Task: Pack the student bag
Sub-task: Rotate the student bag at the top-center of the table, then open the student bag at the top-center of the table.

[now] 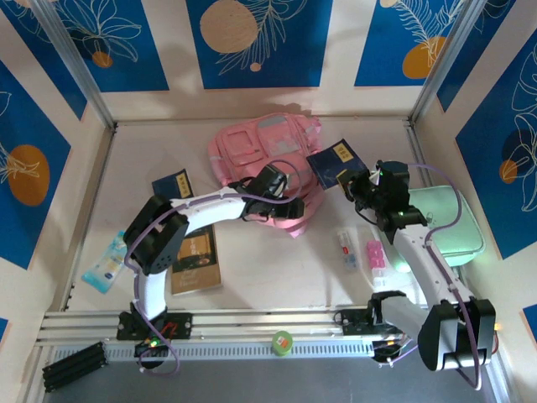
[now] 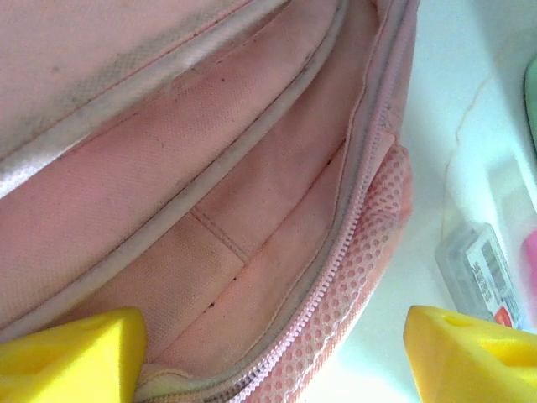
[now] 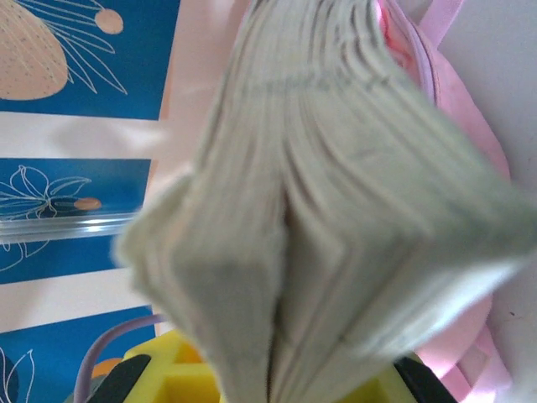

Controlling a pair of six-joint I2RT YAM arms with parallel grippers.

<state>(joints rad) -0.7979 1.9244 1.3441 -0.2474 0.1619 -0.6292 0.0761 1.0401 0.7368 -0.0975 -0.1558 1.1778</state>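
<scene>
top view: one student bag (image 1: 260, 151) lies flat on the desk (image 1: 277, 277), towards its far side. the left gripper (image 1: 281, 201) sits at the bag's near edge, apparently there to work the mouth open for whatever goes in. just right of the bag, the right gripper (image 1: 356, 183) is clenched on a blue book (image 1: 334, 161) that is lifted and angled towards the bag, probably so it can slide into the opening. a second blue book (image 1: 174, 185) lies left of the bag and a brown book (image 1: 196, 256) near-left of it. that makes three books, one held and two lying on the desk. one mint-green case (image 1: 457, 222) rests well right of the bag. between it and the bag's near corner sit two small items, a white box (image 1: 346, 248) and a pink box (image 1: 375, 256).

left wrist view: the left gripper's yellow fingers (image 2: 75, 353) stand wide apart, released, with nothing pinched. the bag's zip rim runs between them, and the pocket lining gapes above.

right wrist view: the blue book's page edges rise from between the right gripper's yellow fingers (image 3: 180, 378), firmly grasped. the pink bag shows just behind the book.
</scene>
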